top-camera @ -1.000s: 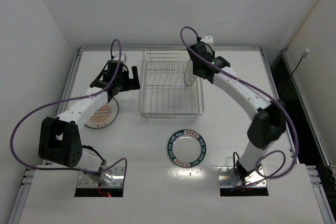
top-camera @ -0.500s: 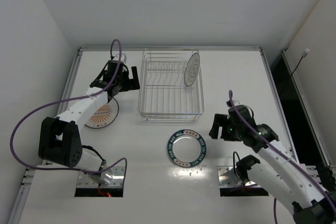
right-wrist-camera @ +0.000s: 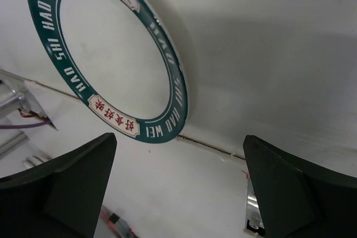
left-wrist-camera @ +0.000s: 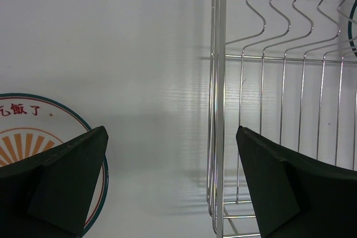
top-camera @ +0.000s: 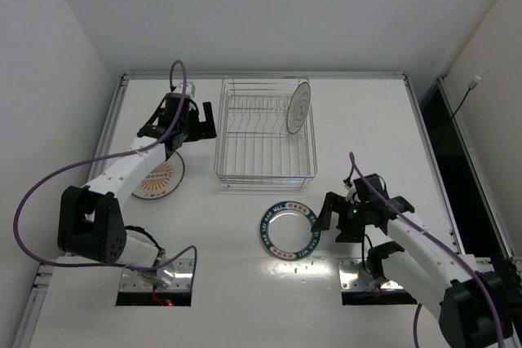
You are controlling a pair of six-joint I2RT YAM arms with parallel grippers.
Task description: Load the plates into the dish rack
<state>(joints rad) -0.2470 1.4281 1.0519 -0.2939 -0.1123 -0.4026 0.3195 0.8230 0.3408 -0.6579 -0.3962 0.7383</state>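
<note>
The dish rack (top-camera: pixel 265 140) stands mid-table, and a white-grey plate (top-camera: pixel 299 107) stands upright in its far right slots. A blue-rimmed plate (top-camera: pixel 289 231) lies flat in front of the rack. My right gripper (top-camera: pixel 330 219) hovers open just right of it, holding nothing. In the right wrist view that plate (right-wrist-camera: pixel 111 43) lies beyond the open gripper (right-wrist-camera: pixel 178 188). The orange-striped plate (top-camera: pixel 159 178) lies flat left of the rack, partly under my left arm. My left gripper (top-camera: pixel 204 126) is open at the rack's left wall. The left wrist view shows the rack wire (left-wrist-camera: pixel 217 82) between the gripper's (left-wrist-camera: pixel 173 188) fingers and the orange plate (left-wrist-camera: pixel 33 132) at lower left.
Purple cables loop over both arms. Two base plates with openings (top-camera: pixel 155 279) (top-camera: pixel 379 279) sit at the near table edge. A raised rail (top-camera: pixel 261 76) borders the table's far side, and walls close in on the left and right.
My right arm has let go of the white-grey plate, left upright in the rack, and swung back to the near side beside the blue-rimmed plate, jaws widening. The left arm has not moved.
</note>
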